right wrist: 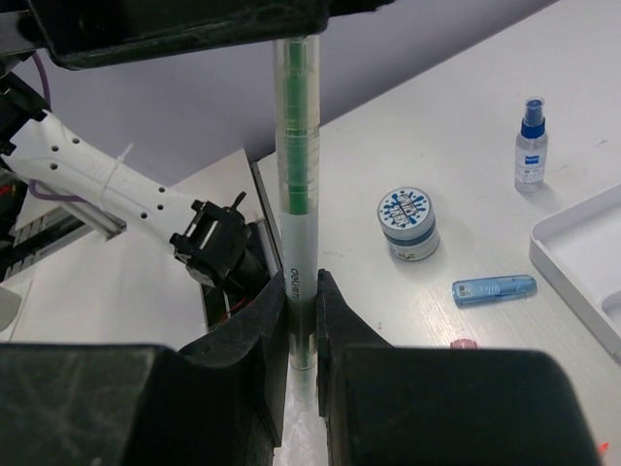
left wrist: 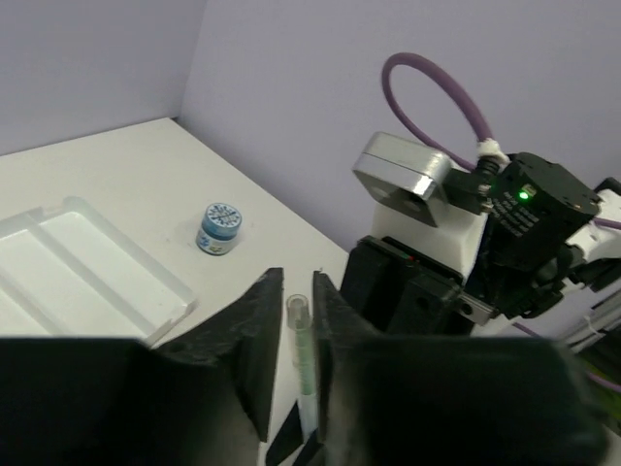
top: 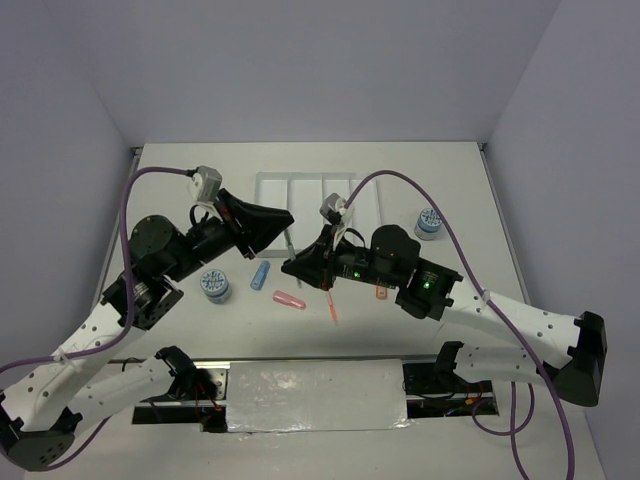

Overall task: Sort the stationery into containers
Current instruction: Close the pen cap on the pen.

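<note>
A thin green pen is held in the air between my two grippers. My right gripper is shut on its lower part, jaws tight on the barrel. My left gripper has its jaws round the pen's clear end, with a thin gap on one side. The white tray lies just beyond, with nothing visible in its compartments. On the table lie a blue stick, a pink stick, an orange pen and an orange stick.
One jar with a patterned lid stands by the left arm, the other right of the tray. The small blue-capped bottle shows in the right wrist view. Purple cables arch over both arms. A silver plate covers the near edge.
</note>
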Robot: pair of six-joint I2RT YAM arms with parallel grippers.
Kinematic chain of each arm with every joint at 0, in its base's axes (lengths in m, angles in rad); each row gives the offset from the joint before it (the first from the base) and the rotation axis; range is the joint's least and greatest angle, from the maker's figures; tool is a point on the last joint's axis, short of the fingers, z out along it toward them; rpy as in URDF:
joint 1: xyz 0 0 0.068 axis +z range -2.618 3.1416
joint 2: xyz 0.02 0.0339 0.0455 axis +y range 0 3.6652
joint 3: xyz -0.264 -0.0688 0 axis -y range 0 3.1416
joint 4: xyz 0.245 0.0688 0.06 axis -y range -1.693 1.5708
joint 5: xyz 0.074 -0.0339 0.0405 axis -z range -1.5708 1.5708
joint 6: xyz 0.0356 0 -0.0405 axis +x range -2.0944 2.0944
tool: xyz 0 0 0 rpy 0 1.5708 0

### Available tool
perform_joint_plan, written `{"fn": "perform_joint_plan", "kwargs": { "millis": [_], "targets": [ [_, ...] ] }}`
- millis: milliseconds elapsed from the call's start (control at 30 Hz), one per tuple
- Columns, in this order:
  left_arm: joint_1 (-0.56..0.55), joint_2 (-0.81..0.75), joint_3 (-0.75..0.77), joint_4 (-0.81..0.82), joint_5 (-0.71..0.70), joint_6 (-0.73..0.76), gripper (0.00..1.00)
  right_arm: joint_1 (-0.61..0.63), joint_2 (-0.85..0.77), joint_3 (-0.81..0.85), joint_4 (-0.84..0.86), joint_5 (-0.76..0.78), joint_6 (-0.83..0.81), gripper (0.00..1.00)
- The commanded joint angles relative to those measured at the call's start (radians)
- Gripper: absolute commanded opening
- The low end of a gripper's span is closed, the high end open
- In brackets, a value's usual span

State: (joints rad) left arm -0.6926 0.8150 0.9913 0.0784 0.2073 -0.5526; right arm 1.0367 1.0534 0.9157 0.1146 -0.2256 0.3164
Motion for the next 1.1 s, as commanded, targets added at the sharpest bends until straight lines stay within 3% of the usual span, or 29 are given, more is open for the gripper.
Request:
{"fn": "perform_joint_plan", "kwargs": {
  "millis": [0,33,133,333,767,1067],
  "targets": [
    [-0.004,-0.004,-0.017,0.057,0.024,0.006,0.25,0.010,0.000,0.011,0.011,0.011,-0.005,0.00],
    [-0.004,-0.002,-0.022,0.057,0.024,0.002,0.22,0.010,0.000,0.012,0.008,0.012,-0.005,0.00],
    [-0.004,0.013,-0.022,0.041,0.037,0.000,0.00,0.006,0.007,0.029,0.000,0.025,-0.005,0.00],
    [-0.004,0.015,-0.095,0.049,0.055,-0.026,0.00,-0.010,0.037,0.170,-0.024,0.088,-0.042,0.00],
    [-0.025,0.009,-0.295,0.070,0.052,-0.099,0.00,-0.113,0.204,0.575,-0.049,0.016,-0.060,0.00],
    [-0.071,0.026,-0.381,0.109,0.069,-0.116,0.00,-0.148,0.272,0.706,-0.110,-0.035,-0.109,0.00]
  ]
}}
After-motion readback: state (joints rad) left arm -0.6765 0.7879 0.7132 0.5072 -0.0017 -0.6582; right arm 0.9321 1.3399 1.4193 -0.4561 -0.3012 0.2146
